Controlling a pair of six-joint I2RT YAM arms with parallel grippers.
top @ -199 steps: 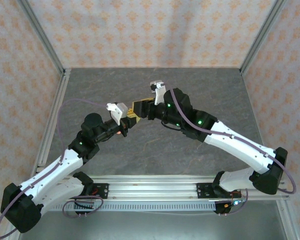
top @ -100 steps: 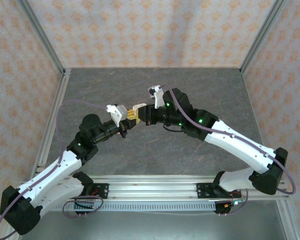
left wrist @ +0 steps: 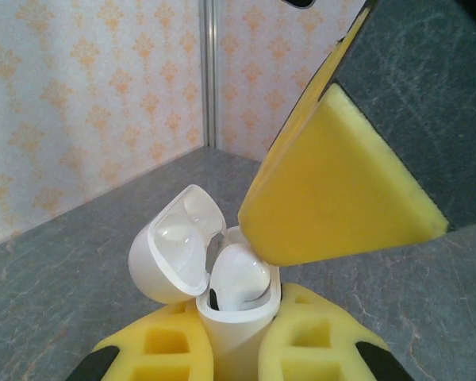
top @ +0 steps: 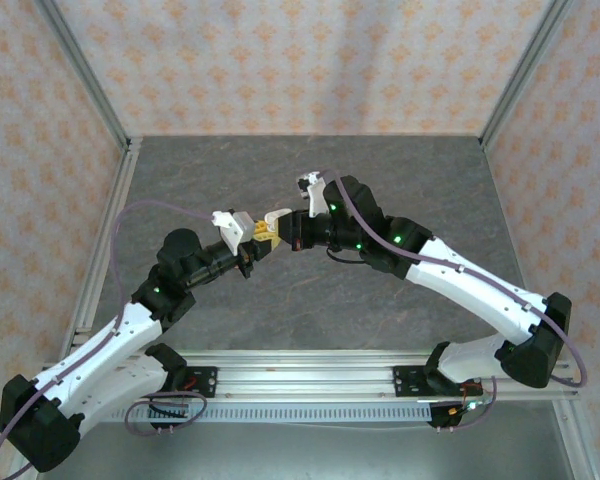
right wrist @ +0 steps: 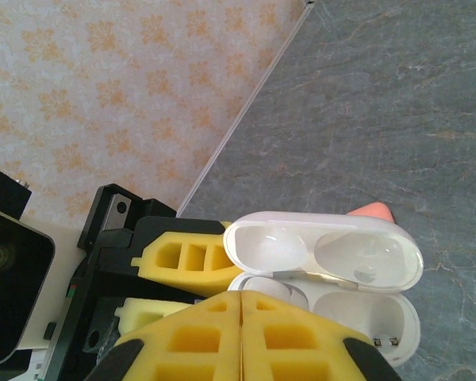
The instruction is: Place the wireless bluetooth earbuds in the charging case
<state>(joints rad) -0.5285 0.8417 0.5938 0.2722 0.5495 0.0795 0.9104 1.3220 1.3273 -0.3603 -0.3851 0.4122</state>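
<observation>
While the left gripper (top: 258,240) is clamping the lid-up charging case (left wrist: 230,337) | right gripper (right wrist: 242,325), pads pressed together empty, is seemingly nudging one white earbud (left wrist: 239,278) in from 2 o'clock | other bay (right wrist: 357,317) is waiting, unfilled.
</observation>
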